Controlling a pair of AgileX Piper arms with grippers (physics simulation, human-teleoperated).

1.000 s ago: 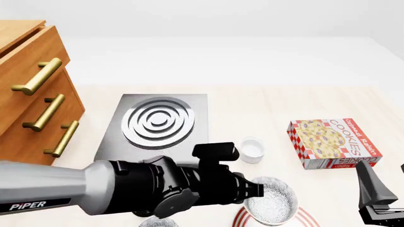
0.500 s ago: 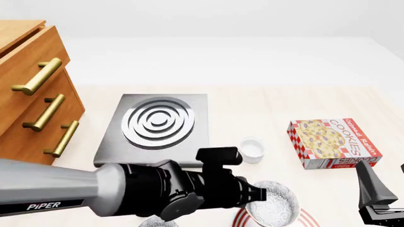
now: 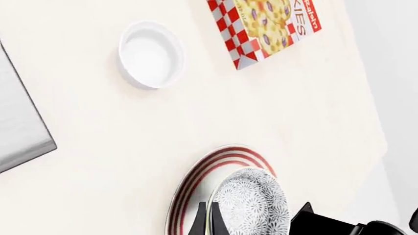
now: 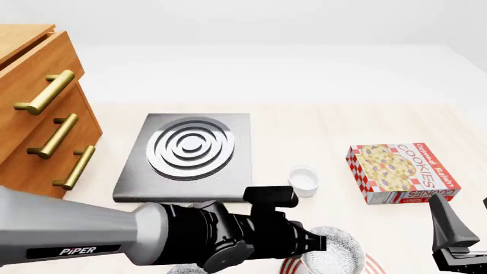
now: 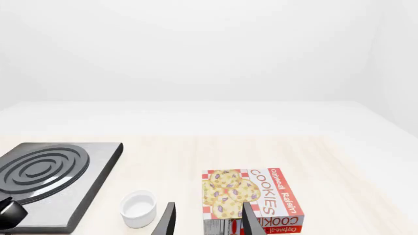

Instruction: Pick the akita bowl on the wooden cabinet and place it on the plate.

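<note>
Bowl and plate sit at the near edge of the table, and only my left wrist camera shows them properly: the akita bowl (image 3: 251, 205) is over the plate (image 3: 196, 188), covering its right part, with my left gripper (image 3: 207, 223) pinching the bowl's rim — one dark finger on either side of it. From the front camera my own left arm (image 4: 114, 240) hides part of this; much of the bowl (image 4: 339, 251) and a bit of red-ringed plate (image 4: 373, 265) show at the bottom, right of the wrist. That view alone shows the wooden cabinet (image 4: 38, 114) at the far left, well apart from the bowl. My right gripper (image 5: 207, 220) hangs with fingers spread, holding nothing; its camera looks at the cookie box (image 5: 251, 196), the small white bowl (image 5: 138, 208) and the steel stove (image 5: 52, 181), but neither bowl nor plate shows there — they are out of its frame.
</note>
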